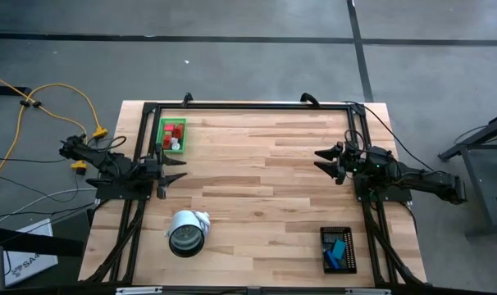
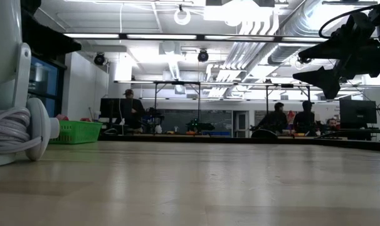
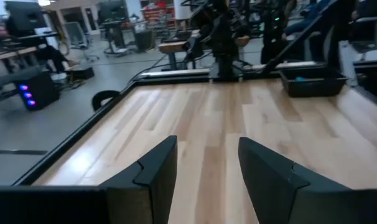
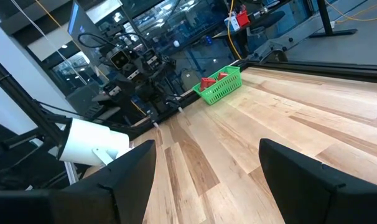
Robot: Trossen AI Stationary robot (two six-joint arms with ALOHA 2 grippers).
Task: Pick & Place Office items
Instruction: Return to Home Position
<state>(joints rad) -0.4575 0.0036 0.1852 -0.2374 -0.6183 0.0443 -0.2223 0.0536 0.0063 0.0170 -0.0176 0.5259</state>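
Wood-plank table (image 1: pixel 265 188), framed by a black rail, lab benches and seated people beyond it in the low view. Item 1: left gripper (image 1: pixel 177 170), fingers spread, holding nothing, raised at the left edge and pointing across the boards. Item 2: right gripper (image 1: pixel 320 160), likewise spread and empty, facing it from the right edge. Item 3: red blocks (image 1: pixel 171 129) and a white bit (image 1: pixel 175 144), lying in the green bin (image 1: pixel 161 136), just beside the left gripper on its far-edge side (so the left arm is nearer by far); the bin's long axis runs crosswise to that gripper's reach. Item 4: blue and teal bits (image 1: pixel 339 248) in the black tray (image 1: pixel 325 250), near corner, on the right arm's side. Item 5: white appliance with a wound cord, not for sorting. I judge no loose piece remains on the bare planks. Only the high view shows both containers' contents; the right wrist view shows the reds heaped above the bin's rim.
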